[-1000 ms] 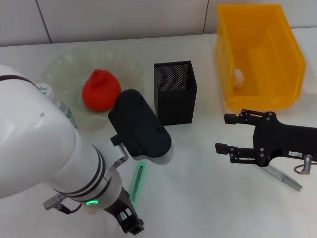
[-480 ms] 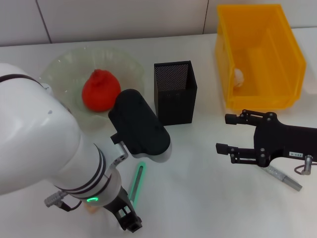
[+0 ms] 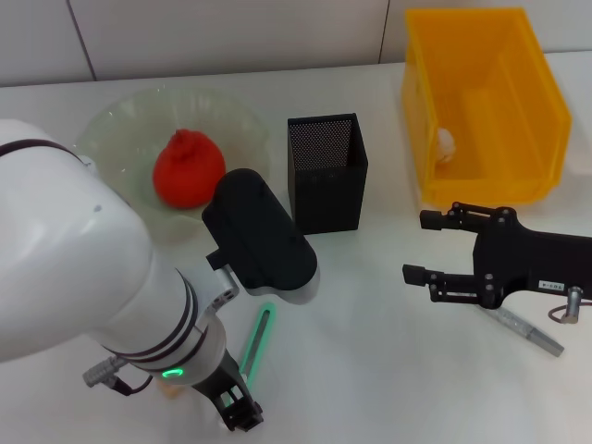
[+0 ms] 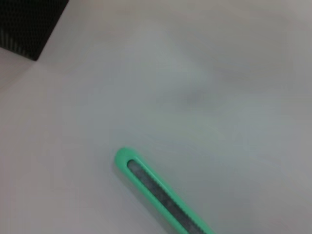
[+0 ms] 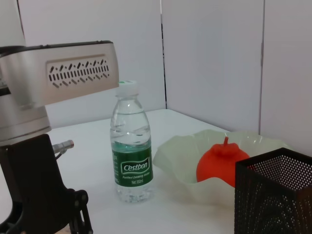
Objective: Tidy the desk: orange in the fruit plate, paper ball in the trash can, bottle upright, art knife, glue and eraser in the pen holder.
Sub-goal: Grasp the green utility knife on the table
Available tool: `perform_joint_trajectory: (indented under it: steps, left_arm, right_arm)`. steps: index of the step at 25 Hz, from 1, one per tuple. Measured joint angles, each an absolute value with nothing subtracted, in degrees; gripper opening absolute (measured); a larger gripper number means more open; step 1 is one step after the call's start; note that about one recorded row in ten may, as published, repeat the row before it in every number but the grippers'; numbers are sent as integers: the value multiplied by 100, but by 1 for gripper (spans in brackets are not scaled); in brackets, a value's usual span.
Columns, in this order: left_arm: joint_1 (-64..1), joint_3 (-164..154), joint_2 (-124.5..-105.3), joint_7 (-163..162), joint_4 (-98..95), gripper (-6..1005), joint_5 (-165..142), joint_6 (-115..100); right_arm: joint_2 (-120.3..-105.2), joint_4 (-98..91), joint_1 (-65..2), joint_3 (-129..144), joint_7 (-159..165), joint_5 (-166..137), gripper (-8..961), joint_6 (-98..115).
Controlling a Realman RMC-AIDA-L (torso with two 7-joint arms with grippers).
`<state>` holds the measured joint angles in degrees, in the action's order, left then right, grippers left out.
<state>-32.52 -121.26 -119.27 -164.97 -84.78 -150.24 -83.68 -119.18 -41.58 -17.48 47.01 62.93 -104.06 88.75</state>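
On the desk (image 3: 370, 370), near its front edge, the green knife (image 3: 256, 340) lies flat, partly under the left arm. The left gripper (image 3: 239, 414) is low beside the knife's near end; its fingers are partly open. The step in hand is judged to be the knife pickup; next the fingers must be centred across the handle, closed, and the knife carried to the holder (image 3: 326, 172). The orange (image 3: 188, 167) sits in the plate (image 3: 120, 139), the bottle (image 5: 132, 141) stands upright, and something pale lies in the bin (image 3: 481, 102). The right gripper (image 3: 413, 248) rests at the right, fingers wide, over a metal pen (image 3: 527, 331). The holder stands close behind the left arm's path.
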Motion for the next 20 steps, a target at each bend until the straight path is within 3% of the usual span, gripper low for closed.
perform_joint_trajectory:
  steps: [20]
  left_arm:
    - [-3470, -12057, -11930, -16497, -8210, 362, -15089, -8365]
  right_arm:
    - [-11918, -4139, -1836, 4702, 6293, -10407, 768, 8787]
